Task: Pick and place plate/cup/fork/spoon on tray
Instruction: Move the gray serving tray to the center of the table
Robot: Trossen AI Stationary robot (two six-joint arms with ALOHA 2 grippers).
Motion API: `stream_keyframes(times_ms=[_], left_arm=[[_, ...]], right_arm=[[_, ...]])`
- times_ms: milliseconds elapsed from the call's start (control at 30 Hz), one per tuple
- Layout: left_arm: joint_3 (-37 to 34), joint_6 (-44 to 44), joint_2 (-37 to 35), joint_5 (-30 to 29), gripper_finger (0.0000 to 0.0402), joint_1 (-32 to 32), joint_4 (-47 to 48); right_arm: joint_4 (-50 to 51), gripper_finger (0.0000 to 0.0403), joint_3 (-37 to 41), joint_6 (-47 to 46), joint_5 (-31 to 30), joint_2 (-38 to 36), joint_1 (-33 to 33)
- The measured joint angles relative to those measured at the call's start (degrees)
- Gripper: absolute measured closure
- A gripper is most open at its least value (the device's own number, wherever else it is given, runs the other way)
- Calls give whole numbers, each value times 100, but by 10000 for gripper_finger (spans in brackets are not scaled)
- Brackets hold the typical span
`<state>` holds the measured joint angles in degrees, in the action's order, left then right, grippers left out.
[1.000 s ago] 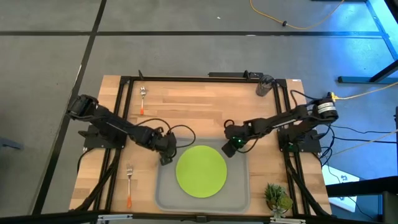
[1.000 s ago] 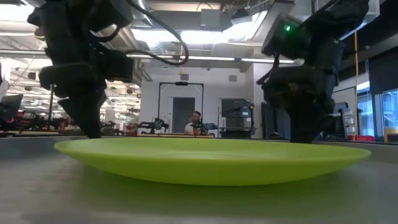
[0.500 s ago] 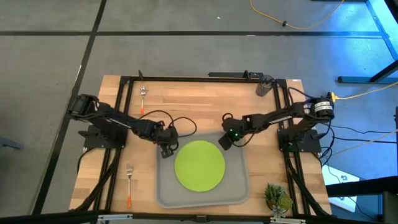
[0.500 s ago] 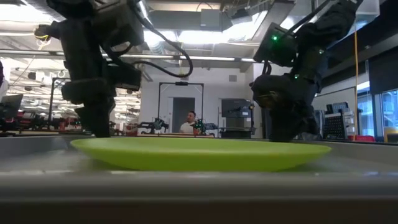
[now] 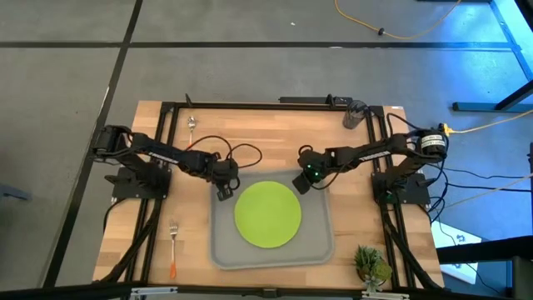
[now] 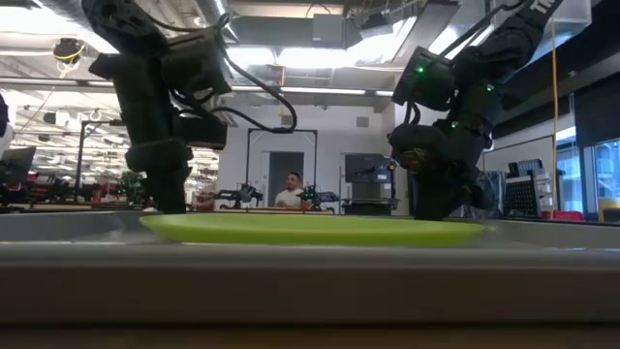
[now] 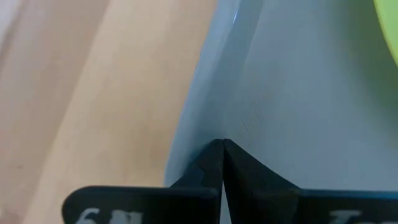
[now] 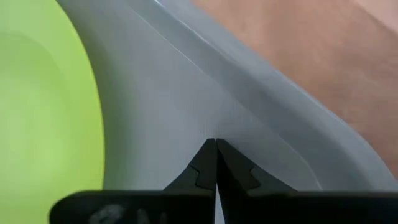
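Currently both grippers are pressing inside the tray near its far corners and dragging it across the table. Left gripper [image 7: 222,149] is inside the rim at the far-left corner, fingers pressed together with nothing between them; right gripper [image 8: 215,149] is doing the same at the far-right corner.

Compared with a second ago, the tray [image 5: 223,250] is sitting farther from the near table edge. Both arms are pulling back toward the far side, and the plate [image 5: 267,214] is riding along, lying flat in the tray's middle and not visibly sliding relative to it. In the low view the plate [image 6: 310,229] is showing thinner and farther off than before, which agrees with the tray retreating.

Outward from the tray: the fork [image 5: 173,247] is lying on bare wood to the left of the tray, near the front-left corner. The spoon [image 5: 191,132] is lying near the far-left corner. The cup [image 5: 352,114] is standing at the far-right corner, well apart from the tray.

Judgement: plate is placed; this is a tray repositioning. Cup, fork and spoon are not yet on the tray.
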<state>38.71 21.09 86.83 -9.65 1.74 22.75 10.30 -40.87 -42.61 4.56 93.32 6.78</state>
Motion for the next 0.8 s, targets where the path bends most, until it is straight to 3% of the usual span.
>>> stream_keyframes(times_ms=[800], left_arm=[[-21,-1433,24,-289,401,1468,-648]], right_arm=[[-216,397,9,849,-280,11,977]])
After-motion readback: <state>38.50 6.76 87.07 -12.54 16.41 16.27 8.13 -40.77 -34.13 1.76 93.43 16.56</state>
